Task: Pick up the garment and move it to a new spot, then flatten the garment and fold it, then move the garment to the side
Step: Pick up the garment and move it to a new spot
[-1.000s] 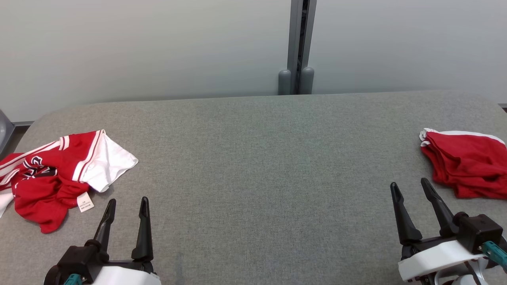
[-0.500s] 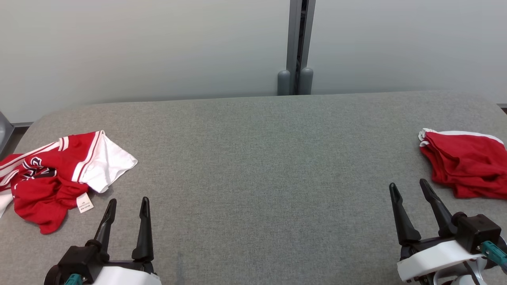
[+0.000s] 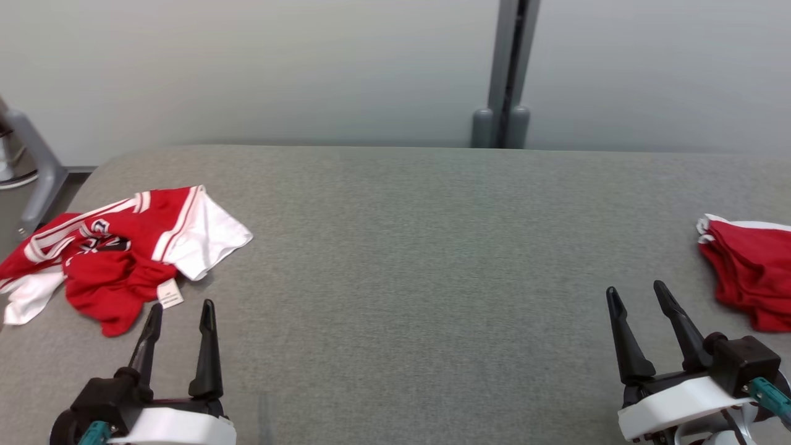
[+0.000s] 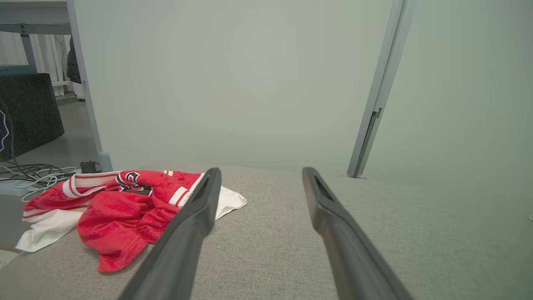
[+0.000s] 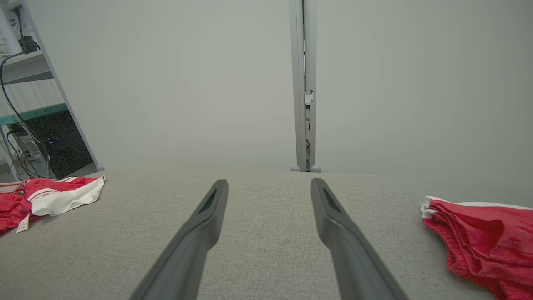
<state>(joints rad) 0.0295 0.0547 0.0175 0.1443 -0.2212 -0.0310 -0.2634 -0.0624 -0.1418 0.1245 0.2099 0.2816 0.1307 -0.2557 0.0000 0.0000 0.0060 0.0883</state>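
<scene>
A crumpled red and white garment (image 3: pixel 117 247) lies at the left end of the grey padded table (image 3: pixel 395 247), its white tag toward me. In the left wrist view the garment (image 4: pixel 120 204) sits left of the fingers. My left gripper (image 3: pixel 181 305) stands open just in front of the garment's near edge, holding nothing; the left gripper (image 4: pixel 261 171) has a wide gap between its fingers. My right gripper (image 3: pixel 635 287) is open and empty at the lower right, and the right gripper (image 5: pixel 270 181) points at bare table. The right wrist view shows the garment (image 5: pixel 62 196) far left.
A second red garment (image 3: pixel 751 272) with white trim lies folded at the table's right end, right of my right gripper; the same red garment (image 5: pixel 479 233) shows at the right. A grey wall post (image 3: pixel 507 74) rises behind the table. A metal frame leg (image 3: pixel 31 161) stands past the left end.
The head camera has swung left, so the whole picture has shifted right. My left gripper now stands closer to the crumpled garment's near edge. Both grippers stay open.
</scene>
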